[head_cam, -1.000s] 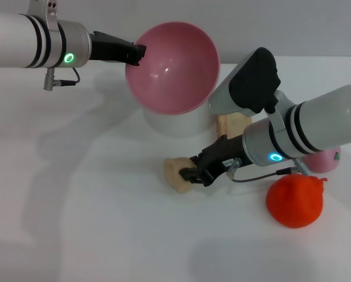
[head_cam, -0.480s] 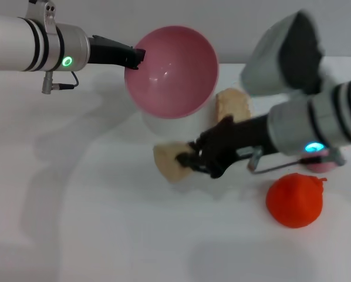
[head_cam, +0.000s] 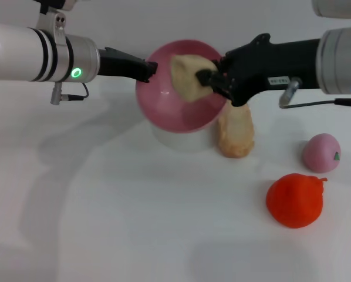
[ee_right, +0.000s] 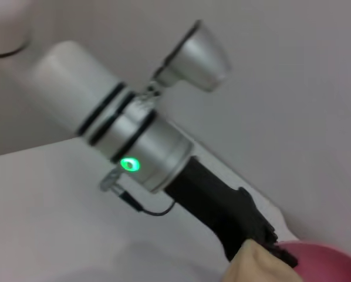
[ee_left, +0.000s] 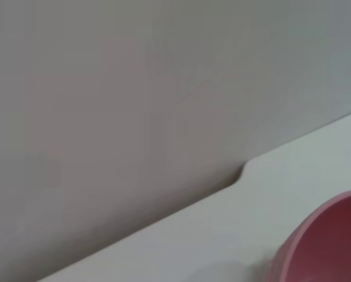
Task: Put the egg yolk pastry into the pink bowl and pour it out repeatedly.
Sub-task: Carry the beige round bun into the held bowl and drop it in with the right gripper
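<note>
Over the tilted bowl (head_cam: 181, 111) mouth, the pastry (head_cam: 188, 75) sits clamped in the right hand (head_cam: 208, 79), directly in front of the opening. At the bowl's left rim, the left hand (head_cam: 147, 69) is pinched shut on it. No legible writing shows anywhere.

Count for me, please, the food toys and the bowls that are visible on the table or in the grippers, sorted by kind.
Pink bowl, held tilted by the left gripper: 1
Egg yolk pastry, in the right gripper: 1
Long golden pastry: 1
Pink peach-like ball: 1
Orange fruit: 1
Total: 5
</note>
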Robot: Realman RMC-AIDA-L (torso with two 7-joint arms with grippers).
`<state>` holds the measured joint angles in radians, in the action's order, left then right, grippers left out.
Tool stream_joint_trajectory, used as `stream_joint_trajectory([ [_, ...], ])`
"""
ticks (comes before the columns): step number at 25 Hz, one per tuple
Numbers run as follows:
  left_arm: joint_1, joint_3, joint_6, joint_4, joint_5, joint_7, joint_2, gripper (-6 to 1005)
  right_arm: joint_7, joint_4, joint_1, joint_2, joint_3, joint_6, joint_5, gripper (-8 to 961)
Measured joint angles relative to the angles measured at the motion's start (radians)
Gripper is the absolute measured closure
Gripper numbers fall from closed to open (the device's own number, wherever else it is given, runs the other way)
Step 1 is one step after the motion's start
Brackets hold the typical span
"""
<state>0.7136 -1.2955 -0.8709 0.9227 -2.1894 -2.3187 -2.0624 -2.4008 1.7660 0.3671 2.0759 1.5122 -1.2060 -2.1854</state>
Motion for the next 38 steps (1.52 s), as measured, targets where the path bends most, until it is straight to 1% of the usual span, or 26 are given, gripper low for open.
stream_joint_trajectory([
  [2,-0.009,-0.026,-0.001,0.01,0.03,0.003,0.001,949,0.024,-0.051,0.003,-0.001,0.02,0.062,0.0,821],
  [5,-0.021,-0.032,-0.011,0.038,0.031,0.0,0.0,947,0.043,-0.101,0.008,-0.001,0.051,0.125,-0.003,831],
  [12,-0.032,-0.039,-0.023,0.055,0.041,-0.002,-0.002,940,0.045,-0.161,0.02,-0.001,0.069,0.203,-0.006,848],
  [15,-0.035,-0.042,-0.025,0.056,0.043,-0.002,-0.002,937,0.051,-0.164,0.011,0.0,0.075,0.218,-0.006,728],
  [25,-0.04,-0.043,-0.025,0.058,0.043,-0.003,-0.001,928,0.055,-0.148,-0.007,0.0,0.079,0.225,-0.002,519],
  [28,-0.041,-0.043,-0.025,0.058,0.043,-0.003,-0.001,925,0.059,-0.127,-0.021,0.0,0.079,0.232,-0.002,400],
  [31,-0.042,-0.042,-0.025,0.058,0.043,-0.003,-0.001,922,0.094,-0.091,-0.056,0.001,0.08,0.259,0.02,282],
  [34,-0.042,-0.042,-0.025,0.058,0.043,-0.003,-0.001,920,0.198,-0.058,-0.112,0.001,0.077,0.302,0.127,184],
  [36,-0.045,-0.043,-0.024,0.058,0.042,0.002,-0.001,918,0.308,-0.043,-0.159,0.001,0.07,0.341,0.237,118],
  [38,-0.046,-0.045,-0.024,0.058,0.042,0.001,0.0,916,0.487,-0.039,-0.217,0.003,0.056,0.37,0.404,118],
])
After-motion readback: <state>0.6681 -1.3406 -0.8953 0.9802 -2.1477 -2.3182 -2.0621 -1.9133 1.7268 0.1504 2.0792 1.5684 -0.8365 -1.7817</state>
